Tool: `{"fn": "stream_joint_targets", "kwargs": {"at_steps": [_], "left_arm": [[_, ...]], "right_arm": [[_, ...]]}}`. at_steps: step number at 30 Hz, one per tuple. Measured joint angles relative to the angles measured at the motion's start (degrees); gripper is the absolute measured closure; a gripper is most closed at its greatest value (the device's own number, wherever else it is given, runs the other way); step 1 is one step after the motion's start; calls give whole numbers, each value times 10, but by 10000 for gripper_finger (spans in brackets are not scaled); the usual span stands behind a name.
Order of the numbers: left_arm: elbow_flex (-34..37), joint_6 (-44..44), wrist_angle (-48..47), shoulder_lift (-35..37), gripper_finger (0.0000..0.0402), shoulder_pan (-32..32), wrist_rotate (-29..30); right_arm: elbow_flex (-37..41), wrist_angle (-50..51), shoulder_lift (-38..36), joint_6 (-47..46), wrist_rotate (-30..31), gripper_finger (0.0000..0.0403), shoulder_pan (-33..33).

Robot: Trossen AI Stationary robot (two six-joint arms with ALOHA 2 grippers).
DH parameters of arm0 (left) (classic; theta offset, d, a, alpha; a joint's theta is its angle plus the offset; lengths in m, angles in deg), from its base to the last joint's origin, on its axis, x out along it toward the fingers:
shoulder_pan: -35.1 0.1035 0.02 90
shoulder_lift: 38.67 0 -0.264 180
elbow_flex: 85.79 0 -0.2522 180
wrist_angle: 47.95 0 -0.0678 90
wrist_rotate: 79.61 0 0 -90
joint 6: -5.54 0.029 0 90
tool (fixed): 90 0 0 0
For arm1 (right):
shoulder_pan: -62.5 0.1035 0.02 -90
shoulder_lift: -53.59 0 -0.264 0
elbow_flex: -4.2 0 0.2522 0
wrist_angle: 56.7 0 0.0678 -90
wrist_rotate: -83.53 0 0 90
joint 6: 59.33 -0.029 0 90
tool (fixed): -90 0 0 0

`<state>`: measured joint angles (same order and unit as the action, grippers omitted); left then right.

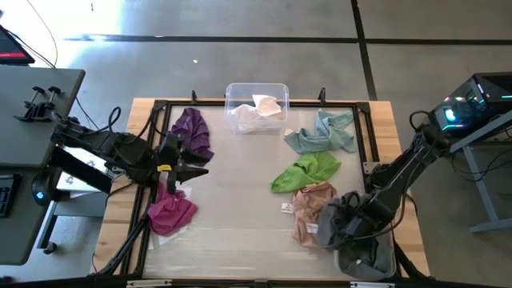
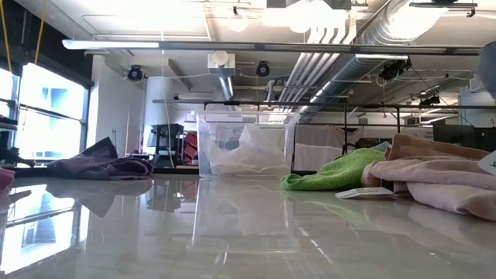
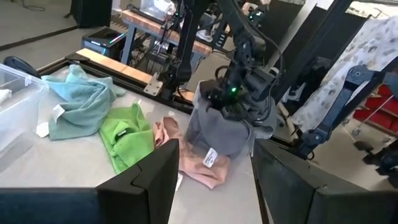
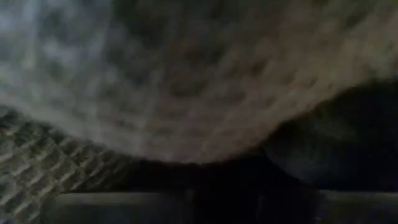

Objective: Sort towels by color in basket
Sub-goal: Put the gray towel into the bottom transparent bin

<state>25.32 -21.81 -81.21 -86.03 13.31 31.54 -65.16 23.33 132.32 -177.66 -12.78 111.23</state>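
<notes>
Towels: spread over the table point(image 1: 240, 228), sorted loosely around the clear plastic bin point(image 1: 256, 90) at the far edge.
White towel point(image 1: 258, 114): inside the clear plastic bin, bunched up against its walls.
Purple towel point(image 1: 193, 130): just beside the bin, toward my left arm.
Pale teal towel point(image 1: 324, 134): just beside the bin on the other side, crumpled.
Lime green towel point(image 1: 306, 171): nearer me than the pale teal towel, touching it, farther from the bin.
Pink towel point(image 1: 310, 210): beyond the lime green one from the bin, a white tag point(image 1: 287, 208) showing at its edge.
Magenta towel point(image 1: 170, 212): well apart from the bin, near the front of the table on my left side.
Grey towel point(image 1: 362, 248): farthest from the bin, at the front corner, its edge lying against the pink towel.
My left gripper point(image 1: 192, 167): between the purple and magenta towels, pointing toward the table's middle; my fingers point(image 3: 152, 177) stand half open and hold nothing.
My right gripper point(image 1: 352, 228): down on the grey towel, the cloth draped over it in the left wrist view; my own wrist view is filled with grey weave, and my fingers are nearly closed.
</notes>
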Motion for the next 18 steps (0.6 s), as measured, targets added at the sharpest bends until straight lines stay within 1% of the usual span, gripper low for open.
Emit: {"fn": "stream_joint_targets", "kwargs": {"at_steps": [2, 6, 10, 12, 14, 17, 18], "left_arm": [[0, 5, 0, 0, 206, 0, 0], [0, 7, 0, 0, 206, 0, 0], [0, 25, 0, -1, 206, 0, 2], [0, 36, 0, -1, 206, 0, 4], [0, 40, 0, -1, 206, 0, 4], [0, 41, 1, -4, 206, 0, 6], [0, 42, 1, -7, 206, 0, 8]], "right_arm": [[-32, 38, 1, 3, -6, 336, -1], [-125, 124, 1, 11, -19, 299, 0], [-239, 163, 0, 15, -21, 287, 0], [-293, 168, 0, 7, -26, 288, 4], [-334, 184, 0, 10, -51, 299, 9], [-368, 240, 1, 28, -105, 334, 19], [-370, 241, 0, 33, -121, 348, 24]]}}
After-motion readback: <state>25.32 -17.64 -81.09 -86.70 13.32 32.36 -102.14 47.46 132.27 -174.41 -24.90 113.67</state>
